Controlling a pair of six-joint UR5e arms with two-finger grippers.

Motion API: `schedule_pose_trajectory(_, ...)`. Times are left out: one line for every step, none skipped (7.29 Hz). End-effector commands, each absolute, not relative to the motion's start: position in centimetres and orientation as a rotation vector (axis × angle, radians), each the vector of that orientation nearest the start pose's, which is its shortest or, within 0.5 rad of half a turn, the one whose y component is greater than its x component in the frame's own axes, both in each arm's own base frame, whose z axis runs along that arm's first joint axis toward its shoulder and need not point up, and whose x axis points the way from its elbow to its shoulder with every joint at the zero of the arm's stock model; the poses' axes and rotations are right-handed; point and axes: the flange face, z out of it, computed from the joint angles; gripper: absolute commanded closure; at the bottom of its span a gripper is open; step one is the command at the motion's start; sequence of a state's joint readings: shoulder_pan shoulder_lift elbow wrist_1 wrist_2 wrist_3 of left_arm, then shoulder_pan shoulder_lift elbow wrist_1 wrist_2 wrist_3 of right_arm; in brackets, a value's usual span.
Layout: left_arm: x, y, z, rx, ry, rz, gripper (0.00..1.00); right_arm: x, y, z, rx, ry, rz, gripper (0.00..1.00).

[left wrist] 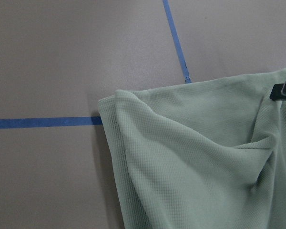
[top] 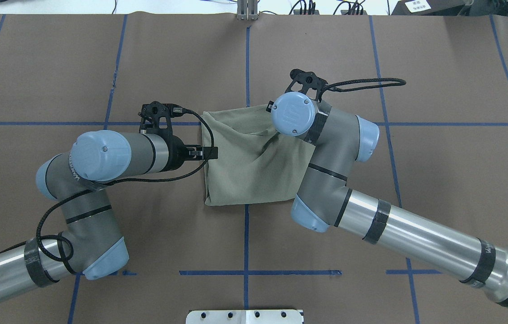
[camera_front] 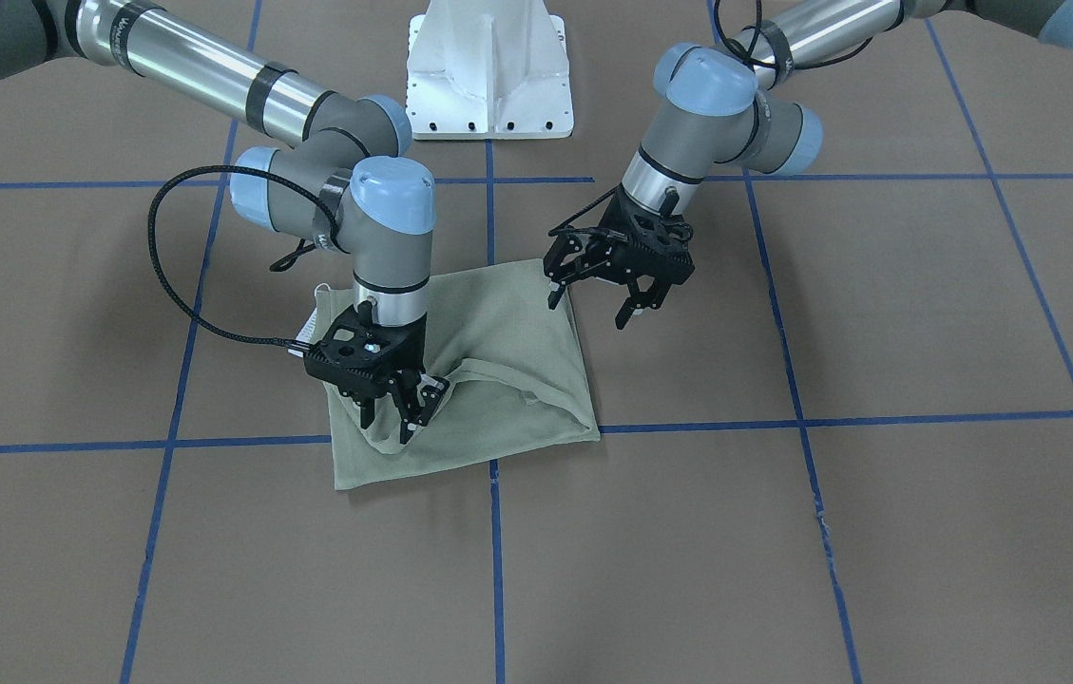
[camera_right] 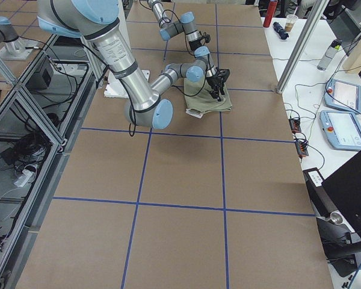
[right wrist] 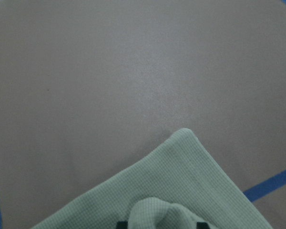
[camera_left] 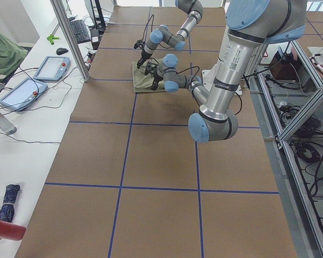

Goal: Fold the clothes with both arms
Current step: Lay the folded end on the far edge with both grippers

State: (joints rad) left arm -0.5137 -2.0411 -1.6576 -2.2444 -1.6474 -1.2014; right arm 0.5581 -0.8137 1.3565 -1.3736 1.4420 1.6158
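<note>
The sage-green shirt [camera_front: 517, 332] [top: 254, 166] lies folded into a rough square at the table's middle, with a raised ridge across it. My right gripper [camera_front: 392, 418] points straight down over its front part and is closing on a bunched fold, which shows between the fingertips in the right wrist view as cloth [right wrist: 181, 181]. The overhead view hides this gripper under its own wrist. My left gripper [camera_front: 590, 304] [top: 200, 153] hangs open just above the shirt's edge, holding nothing. The left wrist view shows the shirt's corner [left wrist: 181, 157]. A white tag [camera_front: 313, 321] pokes out by the right wrist.
The white pedestal base [camera_front: 488, 76] stands behind the shirt. Blue tape lines [camera_front: 493, 532] cross the brown table cover. A black cable loop [camera_front: 165, 275] hangs off the right arm. Side benches carry tablets [camera_left: 48, 67] [camera_right: 343, 126] and bottles.
</note>
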Motion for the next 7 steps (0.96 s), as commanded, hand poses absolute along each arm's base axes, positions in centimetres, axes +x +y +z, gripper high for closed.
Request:
schedule_pose_trajectory(50.6,-43.0,27.4,0.465,1.140,-0.078,0.00,-57.9,-53.5,27.0,0.330,-0.692,0.661,0.52)
schedule_pose_trajectory(50.6,-43.0,27.3,0.467,1.141,-0.079,0.00,-58.0,-53.4,26.9,0.331,-0.695,0.661,0.60)
schedule_pose_trajectory(50.6,-43.0,27.4,0.466,1.140,-0.081,0.00,-58.1,-53.4,26.9,0.325,-0.698,0.679,0.79)
schedule_pose_trajectory(50.6,-43.0,27.4,0.466,1.140,-0.081,0.00,-58.5,-53.1,26.7,0.321,-0.702,0.686,1.00)
schedule_pose_trajectory(50.5,-43.1,27.4,0.466,1.142,-0.083,0.00,-58.9,-52.6,26.8,0.324,-0.700,0.680,1.00)
schedule_pose_trajectory(50.4,-43.0,27.3,0.467,1.143,-0.083,0.00,-59.2,-52.4,26.6,0.348,-0.698,0.684,1.00)
schedule_pose_trajectory(50.4,-43.0,27.3,0.466,1.143,-0.084,0.00,-59.2,-52.4,26.3,0.346,-0.701,0.689,1.00)
